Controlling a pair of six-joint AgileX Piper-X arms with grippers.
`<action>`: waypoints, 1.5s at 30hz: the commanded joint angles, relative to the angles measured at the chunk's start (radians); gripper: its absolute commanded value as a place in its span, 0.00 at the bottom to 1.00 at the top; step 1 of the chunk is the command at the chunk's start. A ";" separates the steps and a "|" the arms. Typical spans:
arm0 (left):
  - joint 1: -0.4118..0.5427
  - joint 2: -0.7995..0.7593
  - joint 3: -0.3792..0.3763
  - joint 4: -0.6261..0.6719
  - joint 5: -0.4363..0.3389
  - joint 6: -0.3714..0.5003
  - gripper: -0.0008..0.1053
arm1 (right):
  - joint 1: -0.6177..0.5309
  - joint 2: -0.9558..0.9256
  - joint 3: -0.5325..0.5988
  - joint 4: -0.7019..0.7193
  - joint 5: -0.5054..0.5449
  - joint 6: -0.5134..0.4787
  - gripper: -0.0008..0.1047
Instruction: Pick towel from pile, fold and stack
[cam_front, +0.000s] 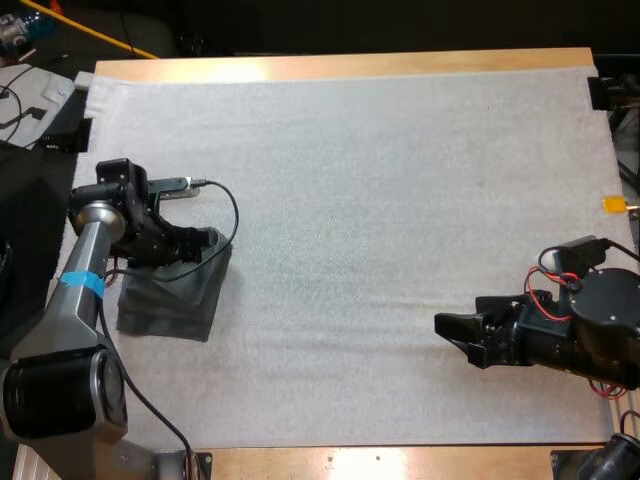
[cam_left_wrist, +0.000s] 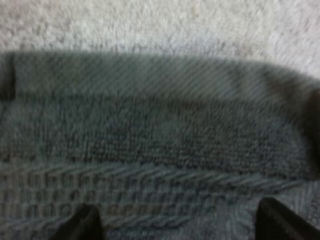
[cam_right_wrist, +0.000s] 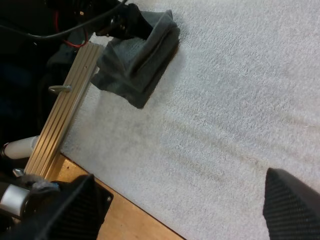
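A dark grey-green folded towel (cam_front: 168, 298) lies at the left edge of the white mat (cam_front: 380, 200). Its far right corner rises toward my left gripper (cam_front: 205, 243), which sits low on it. In the left wrist view the towel (cam_left_wrist: 160, 130) spreads right under my left gripper (cam_left_wrist: 180, 222), whose fingertips (cam_left_wrist: 82, 225) stand wide apart, open, with the cloth between and below them. My right gripper (cam_front: 452, 335) hovers open over bare mat at the right, far from the towel. From the right wrist view, my right gripper (cam_right_wrist: 180, 210) faces the towel (cam_right_wrist: 137, 65) and the left gripper (cam_right_wrist: 131, 22) at its raised end.
The table's wooden edge (cam_front: 400, 462) runs along the near side. An aluminium rail (cam_right_wrist: 62, 110) lies beside the towel off the mat's left edge. Cables and clutter (cam_front: 25, 60) sit beyond the far left corner.
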 joint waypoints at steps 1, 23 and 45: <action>-0.001 -0.012 -0.015 0.015 0.009 -0.011 0.59 | 0.001 -0.004 -0.005 -0.008 -0.003 0.004 0.64; -0.001 -0.479 -0.060 0.157 0.031 -0.019 0.59 | 0.002 0.008 -0.007 -0.005 0.209 -0.044 0.64; -0.138 -0.779 -0.057 0.265 0.036 -0.005 0.59 | -0.397 0.252 0.000 -0.149 0.252 -0.270 0.64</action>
